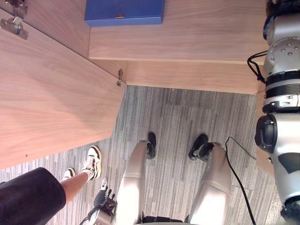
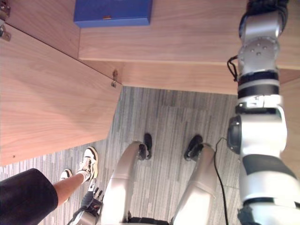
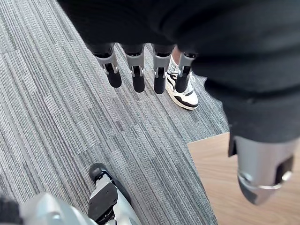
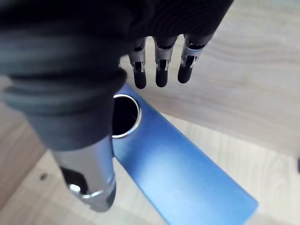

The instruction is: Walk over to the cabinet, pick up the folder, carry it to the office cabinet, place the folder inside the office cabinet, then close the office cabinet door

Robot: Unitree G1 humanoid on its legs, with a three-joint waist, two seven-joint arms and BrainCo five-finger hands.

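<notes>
- Left eye view: the blue folder [image 1: 124, 10] lies flat on the pale wooden cabinet shelf [image 1: 187, 33], at the far end of the scene. A small brownish tab sits on its near edge, too small to read.
- The cabinet door [image 1: 51, 93] stands open on the robot's left, with metal hinges [image 1: 14, 23] at its far corner.
- The left robot hand [image 1: 104, 199] hangs low over the grey striped carpet [image 1: 173, 117], well apart from the folder. A person's bare leg [image 1: 75, 185] and a black-and-white sneaker [image 1: 93, 161] are just beside it.
- Right eye view: the same folder [image 2: 112, 10] rests on the shelf. The right arm reaches up along the robot's right side towards the shelf.
- Left wrist view: the left robot hand [image 3: 138, 61] has its fingers straight and spread, holding nothing, above the carpet. The sneaker [image 3: 182, 89] shows past the fingertips, and an edge of the wooden door [image 3: 220, 178] is nearby.
- Right wrist view: the right robot hand [image 4: 161, 61] is over the shelf with straight fingers, wide and empty.
- A blue folder [image 4: 183, 173] is in front of this hand, between the fingers and the thumb [image 4: 91, 183]. Its metal-rimmed round hole [image 4: 125, 115] is at the end near the fingertips.
- The fingertips do not touch the folder. The blue spine facing the camera is plain.
</notes>
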